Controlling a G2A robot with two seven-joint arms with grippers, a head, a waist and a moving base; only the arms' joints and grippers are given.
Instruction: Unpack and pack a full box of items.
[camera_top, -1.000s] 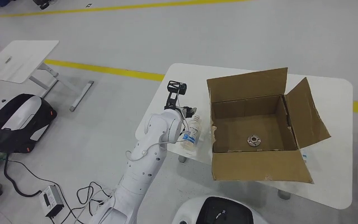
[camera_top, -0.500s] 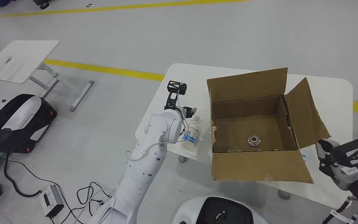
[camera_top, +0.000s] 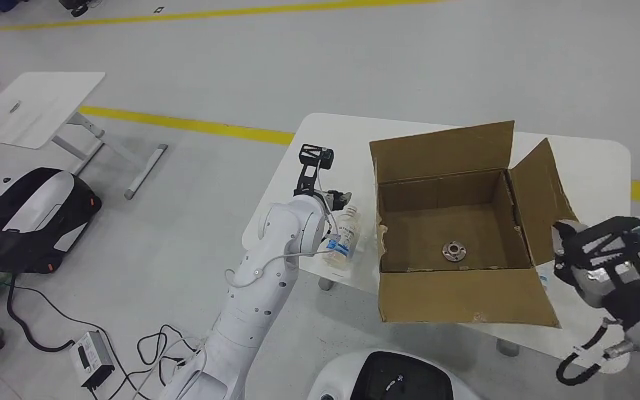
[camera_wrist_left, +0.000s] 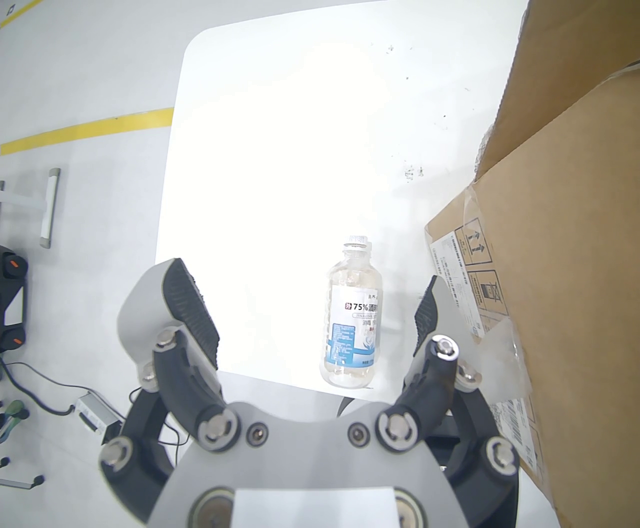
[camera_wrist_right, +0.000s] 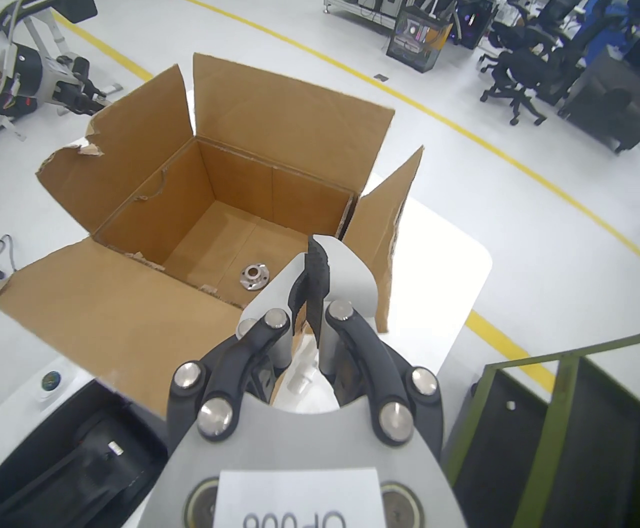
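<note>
So the biggest thing here is the white table, rounded corners, and most of its right half is taken up by the cardboard box. The box sits upright with all four flaps folded out, and the side wall facing the left arm has some labels and loose clear tape on it. The inside is pretty much bare cardboard. The left gripper is parked over the table's near-left edge, just beside that box wall. Its two ribbed pads are spread wide with nothing between them, so it's fully let go. The right gripper hangs on the other side, above the table by the box's right-hand flap, tilted so it looks down into the box. Its fingers are pressed flat together with nothing pinched in there. Next down in size is the bottle. It's clear, with a white and blue label, lying on its side on the table just left of the box. Its cap points away from the robot and its base is right at the near edge of the tabletop. It's under the left gripper, closer to the box-side finger, and I can't see either pad touching it. Smallest thing is a little round metal flange lying flat on the box floor by itself, close to the wall nearest the robot.
</note>
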